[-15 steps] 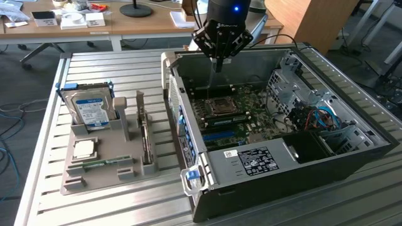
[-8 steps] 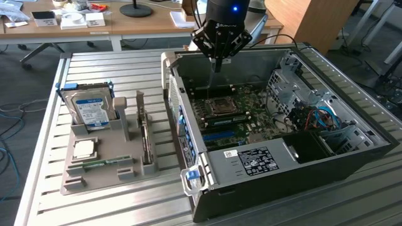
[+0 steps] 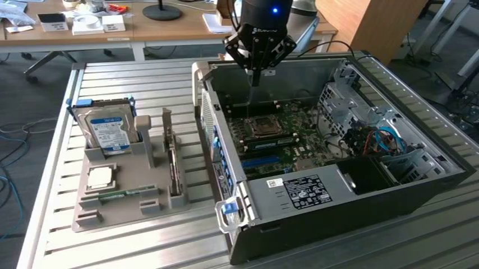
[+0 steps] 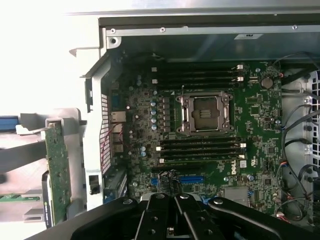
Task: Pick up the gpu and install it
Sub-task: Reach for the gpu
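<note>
The gpu (image 3: pixel 174 163), a thin green card, stands on edge in a slot of the grey holder tray (image 3: pixel 112 216) at the exterior view's left of the computer case. In the wrist view the gpu (image 4: pixel 56 167) is a green strip outside the case wall. My gripper (image 3: pixel 257 77) hangs over the open case (image 3: pixel 419 185), above the far part of the motherboard (image 3: pixel 288 143), well apart from the gpu. Its black fingers (image 4: pixel 161 220) are pressed together with nothing between them. Below them lies the motherboard (image 4: pixel 250 125) with its CPU socket (image 4: pixel 204 114).
The tray also carries a blue-labelled hard drive (image 3: pixel 109 131), a square chip (image 3: pixel 100 176) and a small RAM stick (image 3: pixel 123 194). Cables and drive bays (image 3: pixel 382 140) fill the case's right side. A desk with small items (image 3: pixel 90 22) stands behind the slatted table.
</note>
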{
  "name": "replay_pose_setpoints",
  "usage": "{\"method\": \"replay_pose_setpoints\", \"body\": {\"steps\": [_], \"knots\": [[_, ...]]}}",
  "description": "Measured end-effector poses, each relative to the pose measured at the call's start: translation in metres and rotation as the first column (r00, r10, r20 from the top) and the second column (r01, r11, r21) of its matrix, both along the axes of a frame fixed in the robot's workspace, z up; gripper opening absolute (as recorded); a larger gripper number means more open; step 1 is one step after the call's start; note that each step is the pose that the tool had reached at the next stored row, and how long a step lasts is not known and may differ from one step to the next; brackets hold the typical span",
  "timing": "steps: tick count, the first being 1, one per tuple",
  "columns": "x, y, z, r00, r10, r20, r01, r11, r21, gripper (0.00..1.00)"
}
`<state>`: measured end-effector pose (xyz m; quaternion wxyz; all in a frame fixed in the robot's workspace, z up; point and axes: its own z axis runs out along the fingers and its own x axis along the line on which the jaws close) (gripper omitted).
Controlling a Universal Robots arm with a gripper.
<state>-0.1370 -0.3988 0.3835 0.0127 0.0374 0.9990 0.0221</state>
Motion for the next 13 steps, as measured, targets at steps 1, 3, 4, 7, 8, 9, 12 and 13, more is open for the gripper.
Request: {"method": "replay_pose_setpoints", "body": {"steps": [1,3,4,7,8,9,12,13], "knots": [[-0.0009,0.0,0.0,1.0,0.0,0.0001,0.0,1.0,0.0001,0.11],[-0.0023,0.0,0.0,1.0,0.0,0.0,0.0,1.0,0.0,0.11],[-0.003,0.0,0.0,1.0,0.0,0.0,0.0,1.0,-0.0001,0.11],[-0.0053,0.0,0.0,1.0,0.0,0.0,0.0,1.0,0.0,0.11],[-0.0059,0.0,0.0,1.0,0.0,0.0001,0.0,1.0,0.0,0.11],[-0.0064,0.0,-0.0001,1.0,0.0,0.0001,0.0,1.0,0.0,0.11],[-0.0081,0.0,0.0,1.0,0.0,0.0001,0.0,1.0,0.0,0.11],[-0.0089,0.0,0.0,1.0,0.0,0.0,0.0,1.0,-0.0001,0.11]]}}
